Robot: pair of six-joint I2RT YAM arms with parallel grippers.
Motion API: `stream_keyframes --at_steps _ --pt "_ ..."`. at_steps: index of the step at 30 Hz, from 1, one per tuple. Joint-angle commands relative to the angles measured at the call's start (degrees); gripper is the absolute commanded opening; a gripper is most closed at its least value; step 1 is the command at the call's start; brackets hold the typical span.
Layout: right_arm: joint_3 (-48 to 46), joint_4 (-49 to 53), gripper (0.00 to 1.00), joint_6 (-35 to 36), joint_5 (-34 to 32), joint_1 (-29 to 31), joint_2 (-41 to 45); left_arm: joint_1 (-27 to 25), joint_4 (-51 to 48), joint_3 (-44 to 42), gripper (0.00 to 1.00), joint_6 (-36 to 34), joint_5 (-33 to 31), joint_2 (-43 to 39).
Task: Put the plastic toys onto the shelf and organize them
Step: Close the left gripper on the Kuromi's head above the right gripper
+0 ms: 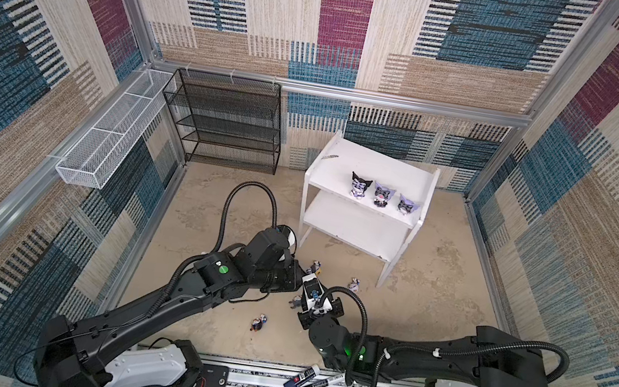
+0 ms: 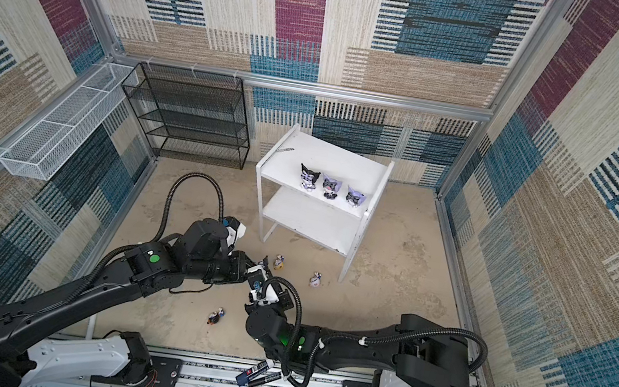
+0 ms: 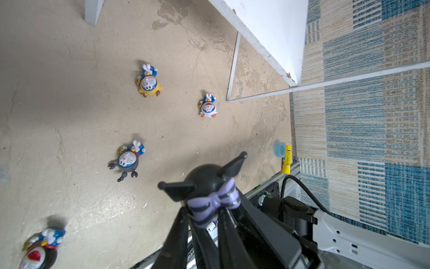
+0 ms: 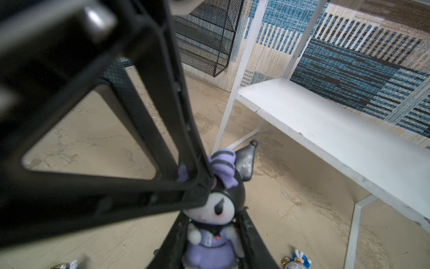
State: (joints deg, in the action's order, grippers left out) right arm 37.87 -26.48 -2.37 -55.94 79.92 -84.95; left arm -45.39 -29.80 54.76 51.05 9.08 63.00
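One black-hooded figurine (image 4: 216,209) tight in grip of left hand (image 3: 204,214) and right hand (image 4: 210,233)

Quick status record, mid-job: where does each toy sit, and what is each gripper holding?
shelf, top tier: three hooded toys standing in a row
held toy: black-hooded figurine with a lilac bow, gripped by both arms
left gripper: shut on the figurine's bow
right gripper: shut on the figurine's body
floor: four small toys lying apart: yellow one, white one, grey one, black one
still off the shelf: five toys
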Motion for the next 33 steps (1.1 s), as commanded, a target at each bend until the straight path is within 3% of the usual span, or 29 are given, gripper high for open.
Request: stream_keyframes --at_steps 1,11,17,27,33 --pt "0.28 -1.81 0.00 -0.71 1.45 0.24 0.31 0.07 1.37 -0.02 0.21 0.46 -1.08 -0.33" --pt "-0.42 -3.27 0.00 0.23 2.50 0.24 0.89 0.24 0.91 0.87 0.50 0.28 -0.56 -0.37" --pt "-0.95 -4.46 0.00 1.13 2.56 0.41 0.81 0.54 1.37 1.12 0.51 1.19 -0.68 -1.04" --pt "-1.13 -6.91 0.00 3.81 -0.04 0.76 -0.74 0.65 1.68 2.06 0.46 2.69 3.28 0.00" --pt "-1.39 -10.11 0.00 8.18 -0.69 1.06 -1.50 0.65 2.11 1.75 0.58 3.53 3.56 -0.09"
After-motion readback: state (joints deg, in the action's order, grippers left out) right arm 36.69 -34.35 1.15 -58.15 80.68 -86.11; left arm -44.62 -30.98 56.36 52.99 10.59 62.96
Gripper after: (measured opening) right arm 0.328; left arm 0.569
